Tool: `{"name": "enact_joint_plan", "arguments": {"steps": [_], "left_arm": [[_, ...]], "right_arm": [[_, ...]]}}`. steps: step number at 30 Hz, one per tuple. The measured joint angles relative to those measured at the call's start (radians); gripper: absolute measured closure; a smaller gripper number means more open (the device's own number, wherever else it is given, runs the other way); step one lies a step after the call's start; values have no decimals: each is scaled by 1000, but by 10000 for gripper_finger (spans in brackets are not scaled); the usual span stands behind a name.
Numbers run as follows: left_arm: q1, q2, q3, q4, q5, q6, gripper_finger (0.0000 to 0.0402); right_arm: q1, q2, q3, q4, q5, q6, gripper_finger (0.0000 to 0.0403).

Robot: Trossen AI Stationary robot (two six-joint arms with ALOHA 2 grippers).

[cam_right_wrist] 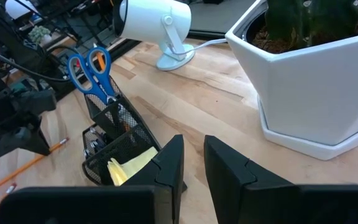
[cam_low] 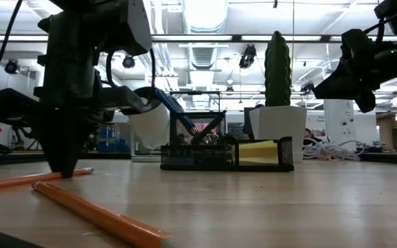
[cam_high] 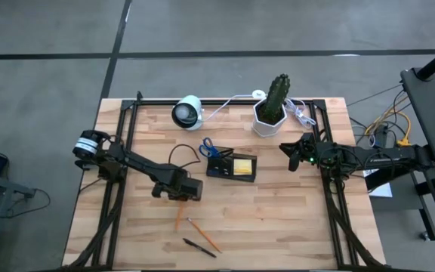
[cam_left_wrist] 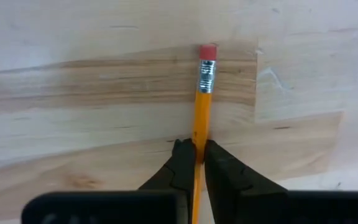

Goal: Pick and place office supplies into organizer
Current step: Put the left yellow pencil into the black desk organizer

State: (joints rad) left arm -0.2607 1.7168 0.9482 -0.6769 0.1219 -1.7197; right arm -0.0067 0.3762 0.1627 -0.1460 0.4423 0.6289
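Observation:
An orange pencil (cam_left_wrist: 201, 106) with a pink eraser lies on the wooden table, and my left gripper (cam_left_wrist: 194, 148) is shut on it, left of centre (cam_high: 180, 193). A second orange pencil (cam_high: 203, 234) and a black pen (cam_high: 199, 248) lie nearer the front edge. The black mesh organizer (cam_high: 231, 167) stands mid-table with blue-handled scissors (cam_right_wrist: 91, 68) upright in it and a yellow sticky-note pad (cam_right_wrist: 131, 163) in a compartment. My right gripper (cam_right_wrist: 193, 163) hovers open to the organizer's right, with nothing between its fingers. My left gripper pinches the pencil's shaft (cam_left_wrist: 198, 138) between its two fingers, some way back from the eraser end (cam_left_wrist: 207, 52). The fingers come from above, pointing down, and lie across the pencil. The pencil lies flat on the table (cam_low: 19, 181).
A white hexagonal pot with a cactus (cam_high: 272, 113) and a white spot lamp (cam_high: 187, 112) stand at the far edge, with white cables (cam_high: 300, 115) beside the pot. Black frame rails (cam_high: 119, 151) run along both sides of the table.

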Motion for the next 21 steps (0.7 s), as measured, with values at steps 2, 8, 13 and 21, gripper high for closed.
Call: {"name": "enact_joint_plan", "arguments": {"steps": [2,8,13,21], "left_arm": [[0,0,-1,-2,2,24,394],[0,1,-2,-8,11,87,398],[0,2,9,-19,13,156,399],[0,-3,20,-21,17,218,399]], "right_arm": [[0,0,0,0,0,-2,349],[0,0,0,-2,0,-4,349],[0,0,0,-6,0,-4,349],[0,1,0,-8,1,-4,349]]}}
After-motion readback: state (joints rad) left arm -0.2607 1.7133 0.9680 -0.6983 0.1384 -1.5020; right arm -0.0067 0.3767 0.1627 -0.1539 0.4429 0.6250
